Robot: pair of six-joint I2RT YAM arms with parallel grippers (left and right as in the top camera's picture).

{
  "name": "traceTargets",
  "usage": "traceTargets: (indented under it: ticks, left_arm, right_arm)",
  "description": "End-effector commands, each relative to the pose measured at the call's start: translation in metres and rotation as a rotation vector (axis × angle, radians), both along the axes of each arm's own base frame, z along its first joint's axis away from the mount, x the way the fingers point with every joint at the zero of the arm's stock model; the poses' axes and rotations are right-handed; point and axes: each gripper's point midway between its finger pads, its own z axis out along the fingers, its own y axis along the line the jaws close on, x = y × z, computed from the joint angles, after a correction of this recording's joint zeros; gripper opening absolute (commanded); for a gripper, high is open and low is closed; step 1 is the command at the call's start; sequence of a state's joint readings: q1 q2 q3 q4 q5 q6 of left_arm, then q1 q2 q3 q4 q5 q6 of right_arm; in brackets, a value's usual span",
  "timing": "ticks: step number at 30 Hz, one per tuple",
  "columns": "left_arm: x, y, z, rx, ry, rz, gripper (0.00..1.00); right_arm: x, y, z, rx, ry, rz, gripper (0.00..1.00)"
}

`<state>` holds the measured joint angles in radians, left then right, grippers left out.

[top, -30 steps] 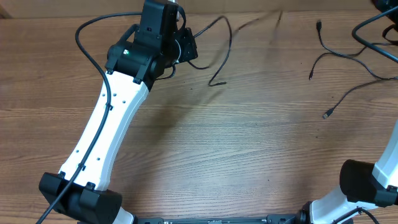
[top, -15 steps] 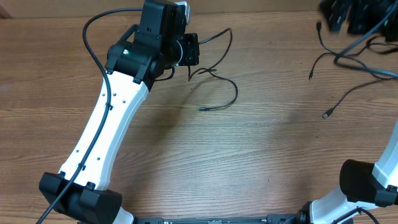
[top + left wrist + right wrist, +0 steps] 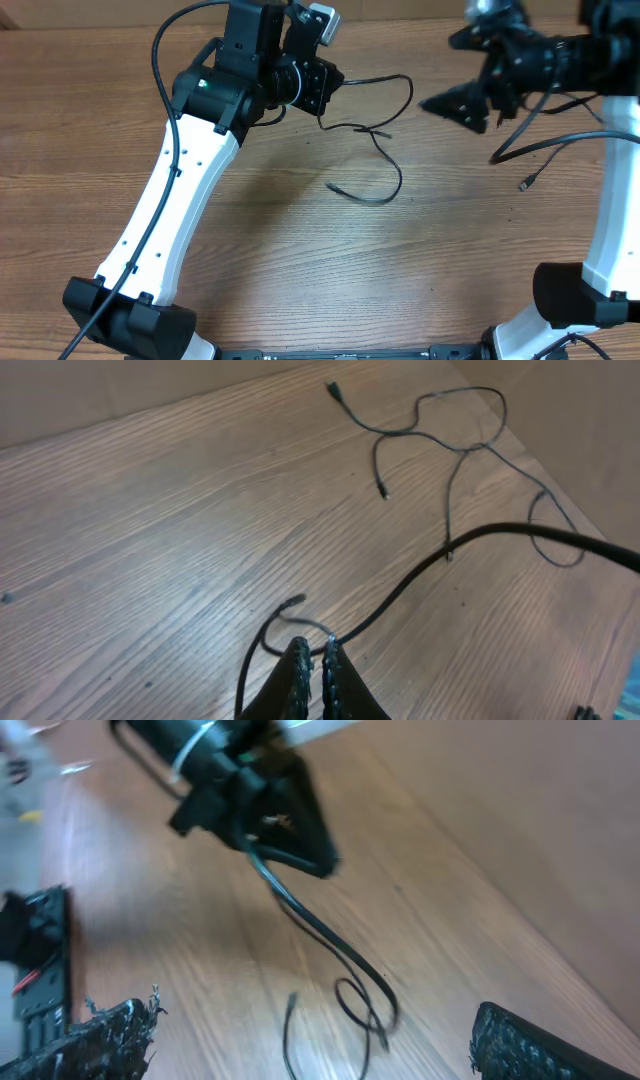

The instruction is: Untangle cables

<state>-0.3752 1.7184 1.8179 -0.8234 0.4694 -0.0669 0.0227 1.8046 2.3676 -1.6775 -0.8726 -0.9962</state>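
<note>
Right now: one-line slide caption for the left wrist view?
Left gripper shut on a thin black cable above the wooden table; another cable lies loose beyond.

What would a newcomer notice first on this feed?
The left hand, upper centre-left in the overhead view, is shut on a thin black cable that trails in loops toward the middle. Next is the right hand, wide open and blurred at upper right, beside more loose cables.

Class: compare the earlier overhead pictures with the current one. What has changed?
The right gripper, open, swung in from the far right toward the middle. The left gripper, shut on a cable, turned rightward, and that cable's loose end trailed right and toward the near edge. The plug at right stayed put.
</note>
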Motion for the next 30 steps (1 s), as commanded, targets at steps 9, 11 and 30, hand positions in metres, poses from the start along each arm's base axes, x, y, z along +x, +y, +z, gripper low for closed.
traceTargets:
  ticks: [9,11,30]
  left_arm:
    - [-0.018,-0.020,0.012,-0.021,-0.047,-0.113,0.04]
    - [-0.020,-0.023,0.011,-0.018,-0.048,-0.119,0.04]
    - [-0.014,-0.005,-0.007,0.094,-0.021,-0.018,0.20]
  right_arm:
    - [-0.005,0.055,-0.040,0.000,0.014,0.188,0.91]
    - [-0.006,0.060,-0.045,0.000,0.022,0.200,0.80]
    - [0.037,0.040,-0.041,0.016,0.071,-0.045,0.04]
